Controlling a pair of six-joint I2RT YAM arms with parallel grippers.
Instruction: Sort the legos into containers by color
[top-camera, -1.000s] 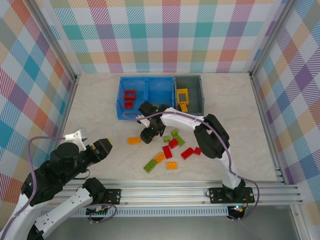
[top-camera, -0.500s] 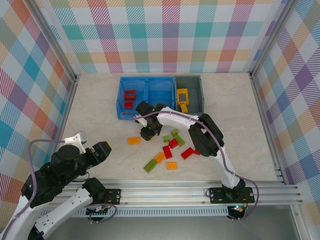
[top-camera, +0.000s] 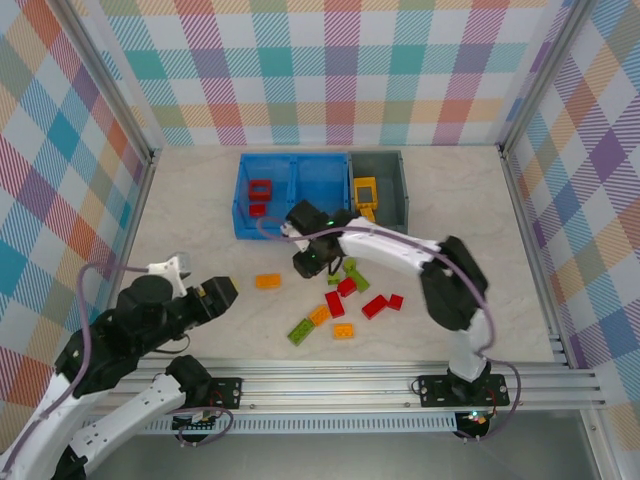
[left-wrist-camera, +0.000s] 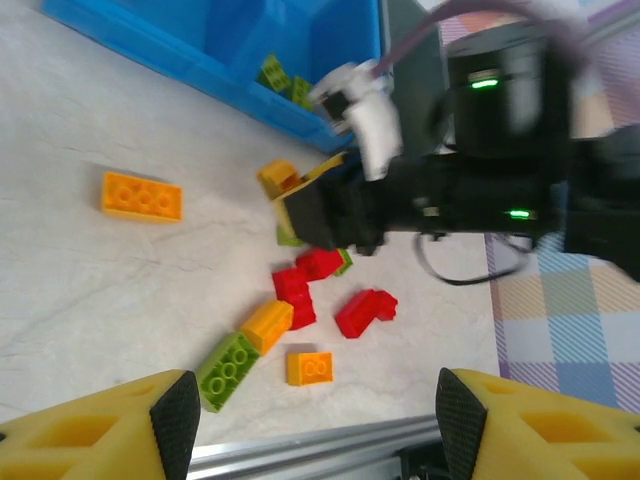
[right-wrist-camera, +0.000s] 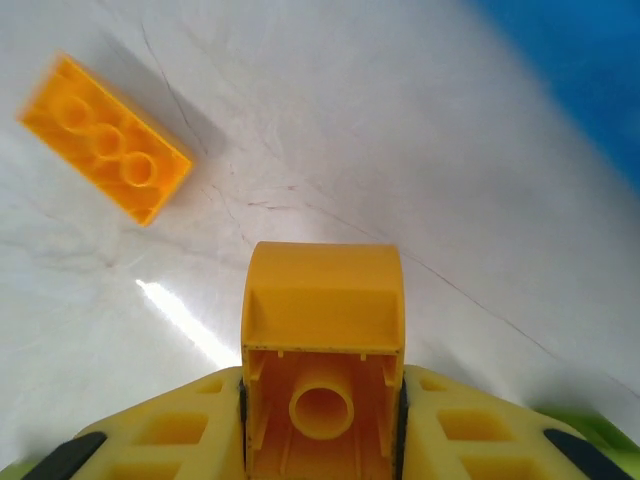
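My right gripper (top-camera: 310, 262) hangs just in front of the blue bin (top-camera: 292, 190), shut on a yellow-orange brick (right-wrist-camera: 322, 330) whose hollow underside faces the wrist camera. An orange brick (top-camera: 267, 281) lies flat on the table to its left, also in the right wrist view (right-wrist-camera: 105, 140). Red, green and orange legos lie scattered right of it: a green one (top-camera: 300, 331), a small orange one (top-camera: 343, 330), a red one (top-camera: 376, 306). The left gripper (top-camera: 222, 292) hovers open at the near left, and in the left wrist view (left-wrist-camera: 315, 420) nothing sits between its fingers.
The blue bin holds a red frame (top-camera: 260, 188) in its left compartment and green bricks (left-wrist-camera: 275, 75) in its right one. The dark grey bin (top-camera: 380, 185) beside it holds yellow bricks (top-camera: 366, 195). Checked walls enclose the table; a metal rail (top-camera: 330, 385) runs along the near edge.
The right gripper's jaws closed on the yellow-orange brick and the arm shifted slightly right. The left gripper drifted a little right and forward, still open.
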